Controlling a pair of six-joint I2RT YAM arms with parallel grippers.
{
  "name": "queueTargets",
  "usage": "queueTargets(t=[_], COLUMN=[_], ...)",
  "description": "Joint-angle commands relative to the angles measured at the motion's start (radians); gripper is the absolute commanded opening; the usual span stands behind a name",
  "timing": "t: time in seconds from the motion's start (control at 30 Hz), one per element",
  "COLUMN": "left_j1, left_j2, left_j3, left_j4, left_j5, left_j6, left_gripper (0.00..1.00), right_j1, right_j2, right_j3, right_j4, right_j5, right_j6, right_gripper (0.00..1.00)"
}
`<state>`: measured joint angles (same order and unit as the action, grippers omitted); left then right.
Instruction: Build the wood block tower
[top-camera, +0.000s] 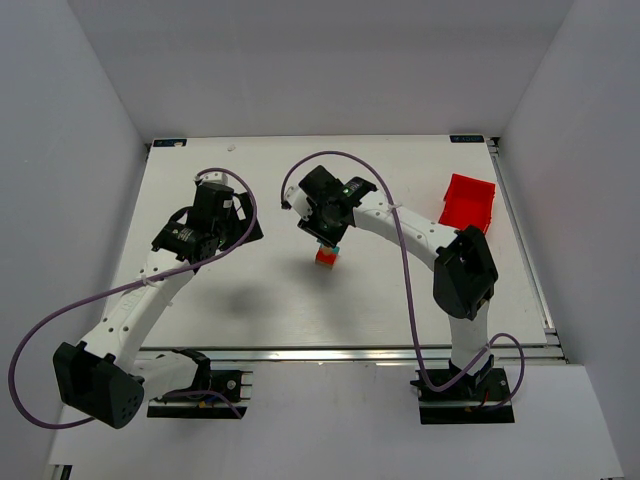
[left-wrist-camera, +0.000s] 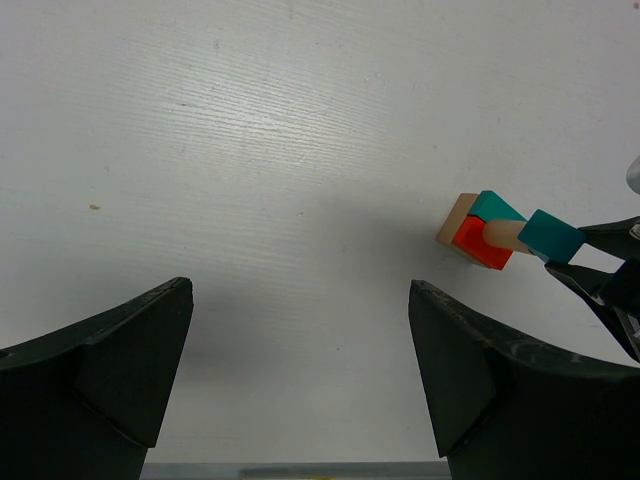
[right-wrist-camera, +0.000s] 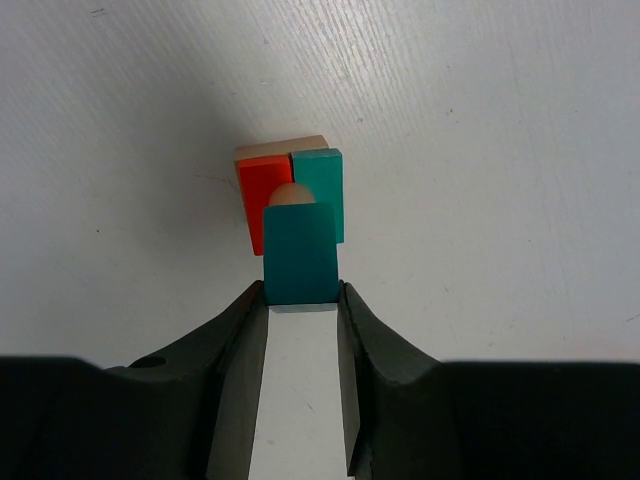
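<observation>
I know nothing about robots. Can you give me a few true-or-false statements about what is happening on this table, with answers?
1. The right gripper clamps a teal block. True.
2. The left gripper holds something too. False: it is wide open and empty.
3. The red bin sits on the right arm's side. True.
4. The wood block tower stands inside the bin. False: it stands on the bare table, apart from the bin.

Both units, left arm (top-camera: 140, 300) and right arm (top-camera: 400, 225), are showing white link shells with black joint housings. A purple cable (top-camera: 409, 282) is running along each. Black base plates (top-camera: 468, 410) are sitting just nearside of the silver rail (top-camera: 330, 352). The left gripper (left-wrist-camera: 300, 375) is presenting matte black wedge-shaped fingers (left-wrist-camera: 110, 370).
</observation>
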<state>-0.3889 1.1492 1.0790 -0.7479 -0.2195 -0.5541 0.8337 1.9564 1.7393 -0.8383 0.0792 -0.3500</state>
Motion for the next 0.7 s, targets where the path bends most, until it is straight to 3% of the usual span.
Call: queueTargets(t=[0.0, 0.67], left_j1=[0.002, 0.002], left_j2=[-0.031, -0.026], left_j3=[-0.007, -0.017], left_j4=[0.013, 0.027], left_j5=[0.016, 0.037], left_j6=[-0.001, -0.001], left_gripper=[0.98, 0.98], right_j1=[0.007, 0.010], right_j2=[0.010, 0.018], right_j3=[0.040, 0.060], right_j4=[-0.008, -0.004], right_j5=[0.013, -0.004], right_j6=[0.008, 0.002], right_gripper=[0.15, 0.16])
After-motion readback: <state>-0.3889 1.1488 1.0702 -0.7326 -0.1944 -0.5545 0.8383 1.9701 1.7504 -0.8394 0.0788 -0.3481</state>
